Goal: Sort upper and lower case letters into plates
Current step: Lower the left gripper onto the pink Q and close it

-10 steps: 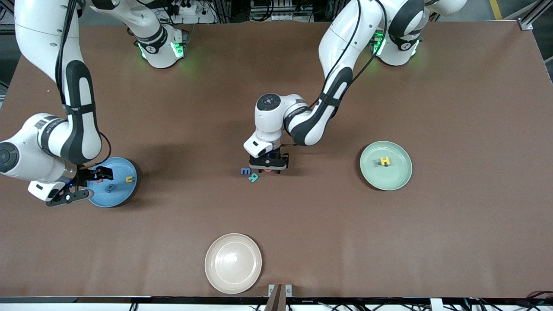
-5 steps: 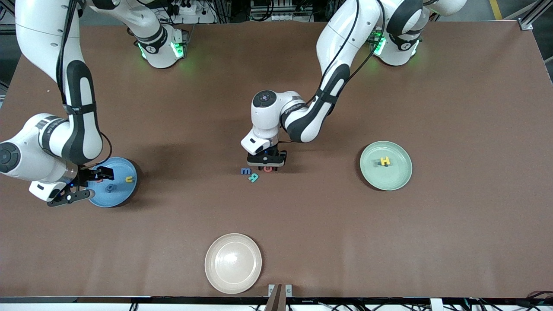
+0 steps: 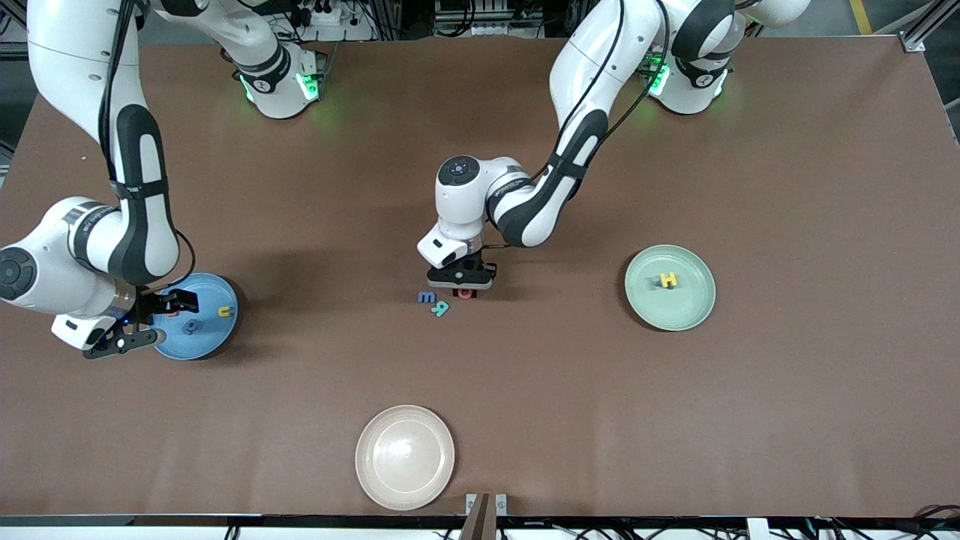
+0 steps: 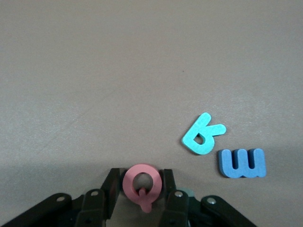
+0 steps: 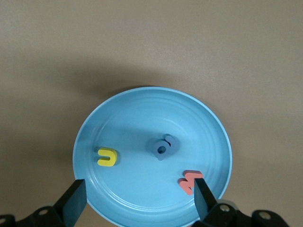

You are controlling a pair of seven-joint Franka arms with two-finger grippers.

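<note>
My left gripper (image 3: 465, 289) is down at the table's middle, its fingers closing in on both sides of a pink letter Q (image 4: 129, 182) lying flat. Beside it, toward the right arm's end, lie a blue m (image 4: 242, 163) and a teal letter (image 4: 202, 135). My right gripper (image 5: 138, 189) hangs open over the sky blue plate (image 5: 151, 109), which holds a yellow u (image 5: 107, 157), a grey-blue letter (image 5: 164, 147) and a red letter (image 5: 190, 180). The mint green plate (image 3: 671, 315) toward the left arm's end holds a yellow H (image 3: 667, 280).
A cream-beige plate (image 3: 405, 457) with nothing on it sits near the table's edge closest to the front camera. Bare brown tabletop (image 3: 570, 390) lies between the plates.
My left gripper's fingers drew in around the pink Q. The right arm has not moved.
</note>
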